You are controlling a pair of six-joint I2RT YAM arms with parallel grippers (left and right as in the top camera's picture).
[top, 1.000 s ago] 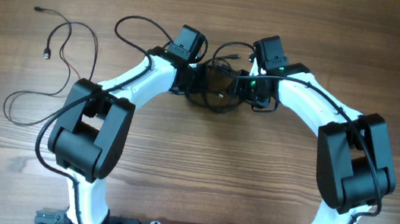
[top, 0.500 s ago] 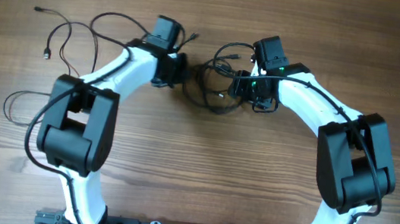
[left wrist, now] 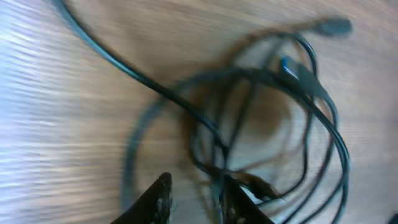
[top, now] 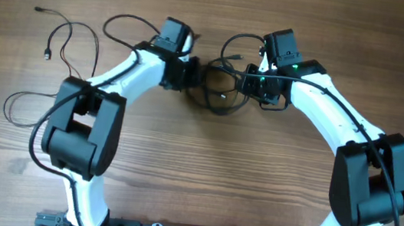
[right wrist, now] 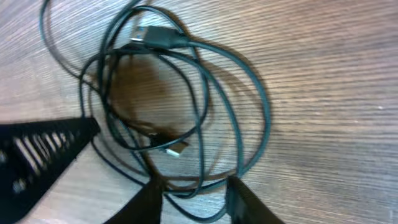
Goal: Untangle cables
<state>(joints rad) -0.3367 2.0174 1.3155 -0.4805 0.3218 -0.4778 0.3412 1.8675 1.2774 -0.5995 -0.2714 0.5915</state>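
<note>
A tangle of thin black cables (top: 220,92) lies on the wooden table between my two grippers. In the left wrist view the blurred loops (left wrist: 261,93) spread ahead of my left gripper (left wrist: 196,200), whose jaws stand apart; one strand runs along the inside of the right finger (left wrist: 235,202). A plug (left wrist: 333,26) lies at the far side. My right gripper (right wrist: 196,200) is open over the near edge of the coil (right wrist: 186,106), with looped strands lying between its fingers. From above, the left gripper (top: 191,73) and the right gripper (top: 249,84) flank the tangle.
One more thin black cable lies loose at the far left, its plug (top: 45,54) near the back and its tail (top: 8,105) curling toward the left arm's base. The thicker arm cable (top: 124,20) arcs behind the left wrist.
The left arm drew away to the left, then came back toward the tangle, and its jaws have parted. The right gripper's jaws have narrowed and it rose slightly.
</note>
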